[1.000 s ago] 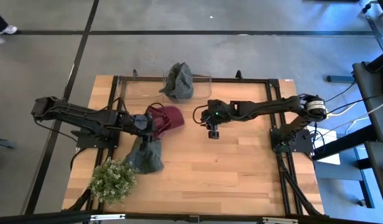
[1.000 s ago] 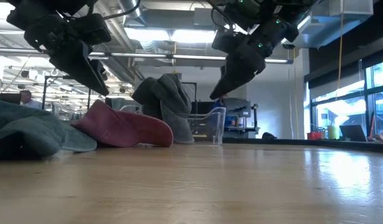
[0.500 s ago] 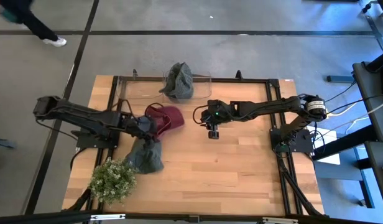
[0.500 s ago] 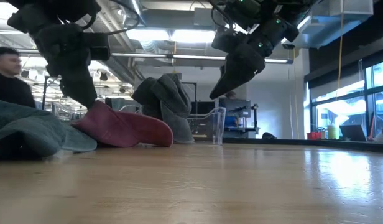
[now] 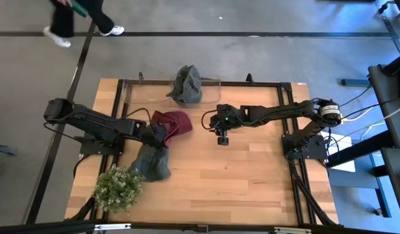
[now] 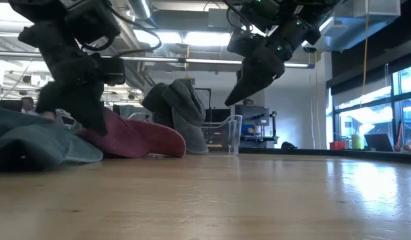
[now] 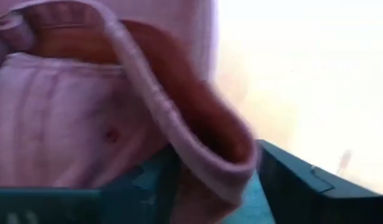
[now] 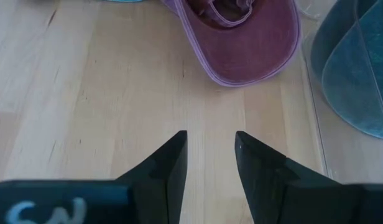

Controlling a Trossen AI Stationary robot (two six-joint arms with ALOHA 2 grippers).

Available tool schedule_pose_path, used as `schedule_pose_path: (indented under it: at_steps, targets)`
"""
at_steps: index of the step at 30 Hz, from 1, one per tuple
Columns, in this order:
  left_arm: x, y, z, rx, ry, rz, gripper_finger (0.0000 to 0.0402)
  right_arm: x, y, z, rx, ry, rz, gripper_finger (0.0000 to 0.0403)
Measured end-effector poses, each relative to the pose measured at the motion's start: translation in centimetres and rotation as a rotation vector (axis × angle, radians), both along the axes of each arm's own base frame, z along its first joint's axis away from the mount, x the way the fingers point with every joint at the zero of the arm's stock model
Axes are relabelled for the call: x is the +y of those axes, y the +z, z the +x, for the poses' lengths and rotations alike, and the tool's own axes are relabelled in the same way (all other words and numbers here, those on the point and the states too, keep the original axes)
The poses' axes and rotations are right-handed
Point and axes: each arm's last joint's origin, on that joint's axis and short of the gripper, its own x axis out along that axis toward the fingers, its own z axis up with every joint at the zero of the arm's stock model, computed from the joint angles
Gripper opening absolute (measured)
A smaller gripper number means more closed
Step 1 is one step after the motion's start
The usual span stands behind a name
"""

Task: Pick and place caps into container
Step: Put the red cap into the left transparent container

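The maroon cap (image 5: 177, 121) lies on the table with its hollow side up, and it also shows in the right wrist view (image 8: 241, 37). My left gripper (image 5: 160, 133) is low at the cap's left side, open, with the cap's rim (image 7: 210, 168) between its fingers. A grey-green cap (image 5: 153, 164) lies on the table nearer the front. Another grey-green cap (image 5: 186, 84) sits heaped in the clear container (image 5: 213, 83). My right gripper (image 5: 222, 139) hangs open and empty above bare wood, right of the maroon cap. My left gripper has its fingers (image 7: 285, 180) on either side of the maroon cap's folded rim (image 7: 210, 168), coming slanting down from the table's left. I cannot tell whether the fingers touch the rim. The cap rests on the table.
A bushy green plant (image 5: 115, 188) stands at the front left corner. A dark metal frame (image 5: 278, 83) runs around the table's edges. Bare wood lies in the middle and the front right. A person (image 5: 76, 13) walks on the floor beyond the far edge.
My left gripper has gone down and a little toward the table's right, onto the maroon cap's left side, tipping steeper. The cap has stayed where it was. A person has walked across the floor behind the table.
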Motion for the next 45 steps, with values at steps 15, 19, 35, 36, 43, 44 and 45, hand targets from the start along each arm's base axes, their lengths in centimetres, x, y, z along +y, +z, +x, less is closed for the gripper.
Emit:
schedule_pose_path:
  at_steps: [15, 19, 35, 36, 43, 44, 45]
  targets:
    - [2.1, 7.2, 1.3, -0.324, -0.002, -0.225, 0.0005, 0.0, 0.3, 0.3, -0.034, 0.037, -0.041, 0.0135]
    - [3.4, 8.6, 1.4, -0.363, 0.023, -0.403, 0.0004, -0.1, 0.4, 0.4, -0.059, 0.033, -0.041, 0.0135]
    - [5.8, 9.5, 1.2, -0.436, -0.040, -0.569, 0.0004, -3.1, 1.3, 0.3, -0.185, 0.016, 0.413, 0.0135]
    - [6.0, 9.5, 1.2, -0.444, -0.047, -0.565, 0.0004, -3.2, 1.3, 0.3, -0.186, 0.028, 0.426, 0.0135]
    - [6.2, 10.2, 1.4, -0.518, -0.112, -0.568, 0.0004, -3.3, 1.6, 0.5, -0.221, 0.063, 0.439, 0.0135]
    - [6.2, 10.4, 1.5, -0.530, -0.129, -0.573, 0.0004, -3.3, 1.7, 0.5, -0.234, 0.067, 0.435, 0.0135]
    - [6.2, 10.5, 1.5, -0.541, -0.151, -0.583, 0.0004, -3.3, 1.8, 0.6, -0.244, 0.071, 0.433, 0.0135]
